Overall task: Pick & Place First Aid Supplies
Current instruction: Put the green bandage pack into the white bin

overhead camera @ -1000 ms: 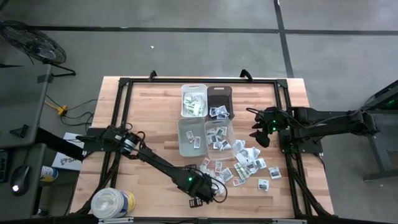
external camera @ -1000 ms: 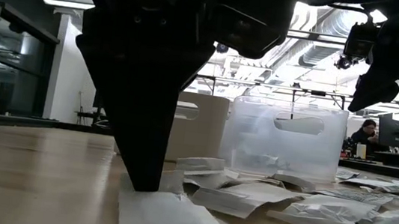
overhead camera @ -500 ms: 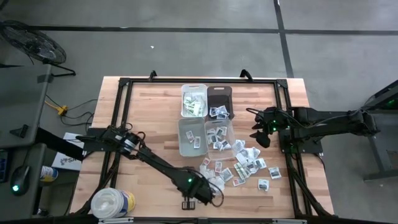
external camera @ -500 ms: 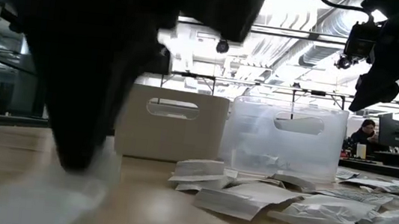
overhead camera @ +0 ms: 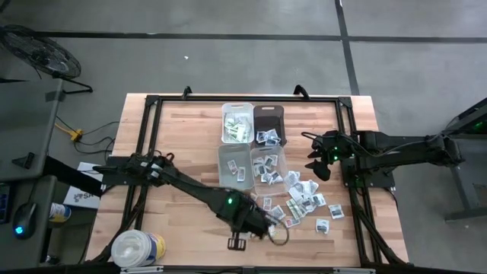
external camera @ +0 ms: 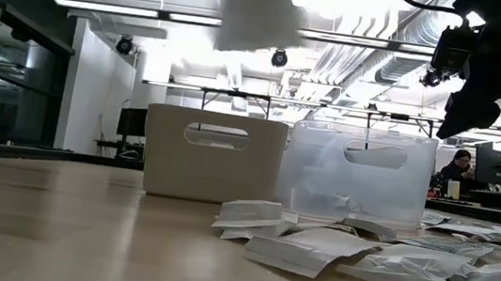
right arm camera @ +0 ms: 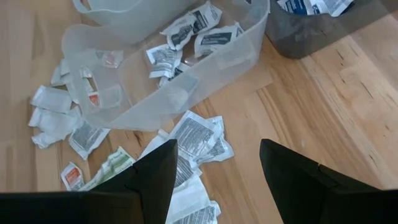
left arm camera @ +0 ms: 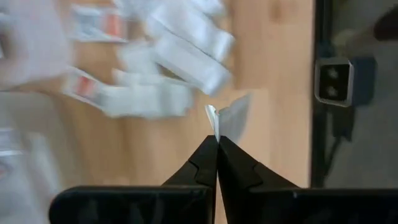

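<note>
High view looked straight down on the whole tabletop (overhead camera: 190,144). Low view sat at tabletop level, facing the bins (external camera: 214,155) and the room behind. Wrist views looked close past each arm's jaws; all shared the scattered packets (overhead camera: 304,202).

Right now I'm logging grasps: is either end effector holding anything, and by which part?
The left end effector pinches a small white paper packet by its edge; the right end effector holds nothing.

The bare pale wooden surface (overhead camera: 175,137) on the left lies open for passage. Four small rectangular plastic bins (overhead camera: 253,144) block the middle, and scattered small white paper packets (overhead camera: 304,202) crowd the boards between them and the black metal frame (overhead camera: 356,202) on the right.
</note>
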Robot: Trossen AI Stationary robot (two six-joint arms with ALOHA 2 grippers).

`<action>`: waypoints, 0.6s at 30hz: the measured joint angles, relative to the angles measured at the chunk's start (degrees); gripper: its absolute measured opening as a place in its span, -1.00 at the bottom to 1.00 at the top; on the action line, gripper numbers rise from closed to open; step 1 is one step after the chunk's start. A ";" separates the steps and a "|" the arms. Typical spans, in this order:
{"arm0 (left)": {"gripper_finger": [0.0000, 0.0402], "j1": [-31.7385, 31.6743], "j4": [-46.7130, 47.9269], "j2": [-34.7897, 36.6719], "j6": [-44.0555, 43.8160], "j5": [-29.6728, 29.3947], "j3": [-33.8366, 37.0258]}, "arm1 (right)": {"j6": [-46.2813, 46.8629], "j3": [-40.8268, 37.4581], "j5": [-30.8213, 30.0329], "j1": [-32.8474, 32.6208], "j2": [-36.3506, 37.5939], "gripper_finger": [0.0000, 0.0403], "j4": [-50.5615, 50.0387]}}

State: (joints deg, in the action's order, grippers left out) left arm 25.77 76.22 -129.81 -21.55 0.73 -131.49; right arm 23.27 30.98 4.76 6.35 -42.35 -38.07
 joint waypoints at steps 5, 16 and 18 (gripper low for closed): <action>-0.99 -3.24 2.74 0.69 1.68 -3.77 -3.12 | -0.83 0.00 -0.03 0.00 -0.02 0.10 0.16; -0.99 -11.08 9.03 2.92 6.71 -2.55 -3.42 | -1.48 0.02 0.15 -0.01 -0.02 0.10 0.26; -0.99 -13.18 9.92 3.63 8.18 -2.75 -3.40 | -1.66 0.02 0.15 0.00 0.01 0.10 0.21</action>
State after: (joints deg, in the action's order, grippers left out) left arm 12.59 86.14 -126.18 -13.36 -2.02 -134.89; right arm 21.60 31.00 4.91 6.35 -42.35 -37.87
